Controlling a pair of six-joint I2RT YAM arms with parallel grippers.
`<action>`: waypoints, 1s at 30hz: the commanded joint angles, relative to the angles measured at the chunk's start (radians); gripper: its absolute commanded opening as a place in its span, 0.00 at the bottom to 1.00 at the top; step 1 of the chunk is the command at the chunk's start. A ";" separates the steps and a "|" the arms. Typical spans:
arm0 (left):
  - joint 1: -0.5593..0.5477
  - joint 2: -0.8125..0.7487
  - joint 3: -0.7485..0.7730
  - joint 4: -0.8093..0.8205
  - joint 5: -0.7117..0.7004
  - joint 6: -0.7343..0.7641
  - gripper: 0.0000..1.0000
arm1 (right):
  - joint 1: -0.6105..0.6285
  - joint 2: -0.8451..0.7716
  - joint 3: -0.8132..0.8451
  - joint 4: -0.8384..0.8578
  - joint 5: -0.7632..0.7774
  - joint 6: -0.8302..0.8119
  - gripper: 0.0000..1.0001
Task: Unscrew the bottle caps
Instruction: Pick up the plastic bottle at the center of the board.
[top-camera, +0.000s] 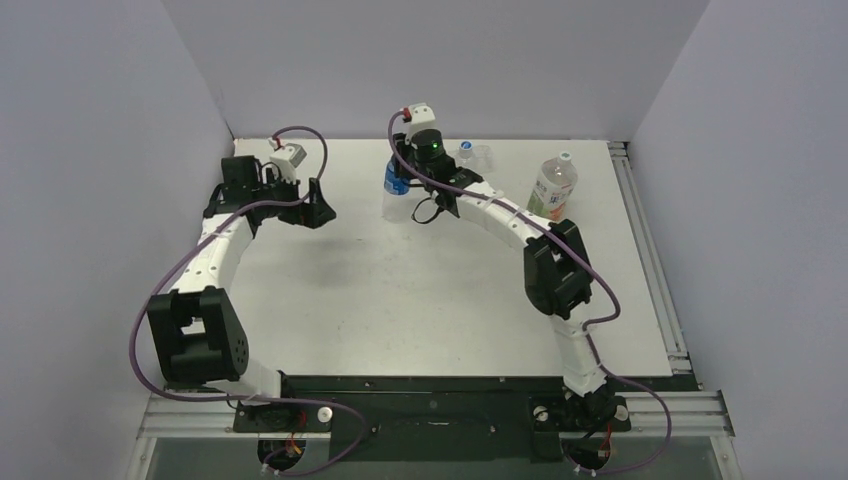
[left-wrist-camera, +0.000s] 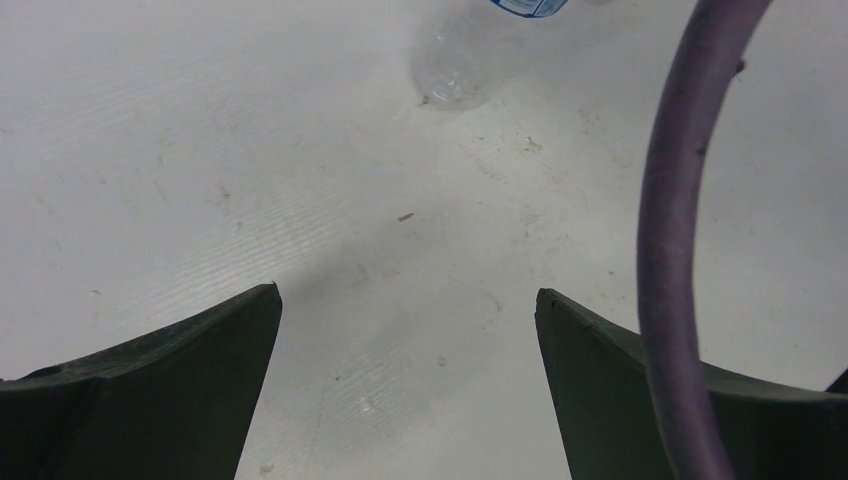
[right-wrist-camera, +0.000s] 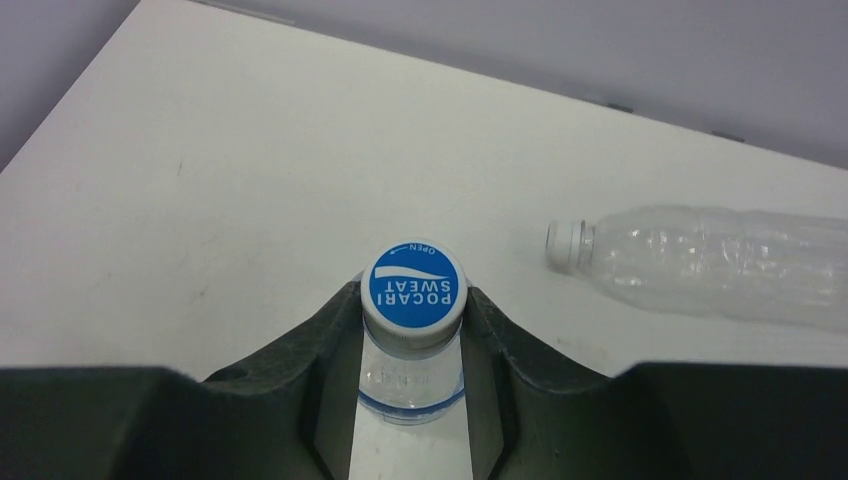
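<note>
A blue-labelled bottle (top-camera: 396, 188) stands upright at the back middle of the table. My right gripper (right-wrist-camera: 414, 300) is shut on its blue cap (right-wrist-camera: 414, 282), one finger pressed against each side, with the clear neck (right-wrist-camera: 410, 385) showing below. In the top view the right gripper (top-camera: 410, 160) hides that cap. My left gripper (top-camera: 318, 205) hovers open to the left of the bottle; in the left wrist view the left gripper (left-wrist-camera: 408, 295) has only bare table between its fingers, and the bottle's base (left-wrist-camera: 455, 65) shows far ahead.
A plain clear bottle (right-wrist-camera: 720, 265) lies on its side behind the held one, also visible in the top view as the lying bottle (top-camera: 478, 155). A wider bottle with an orange-and-green label (top-camera: 553, 190) and white cap (top-camera: 566, 157) stands at back right. Walls enclose the table.
</note>
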 joint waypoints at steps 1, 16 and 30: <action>-0.020 -0.068 0.057 -0.177 0.173 0.106 0.97 | 0.017 -0.225 -0.159 0.069 -0.063 0.059 0.06; -0.133 -0.534 -0.107 -0.329 0.480 0.291 0.96 | 0.266 -0.911 -0.781 0.175 -0.026 0.211 0.07; -0.253 -0.791 -0.317 0.009 0.368 0.129 0.97 | 0.510 -1.003 -0.658 -0.058 0.248 0.107 0.07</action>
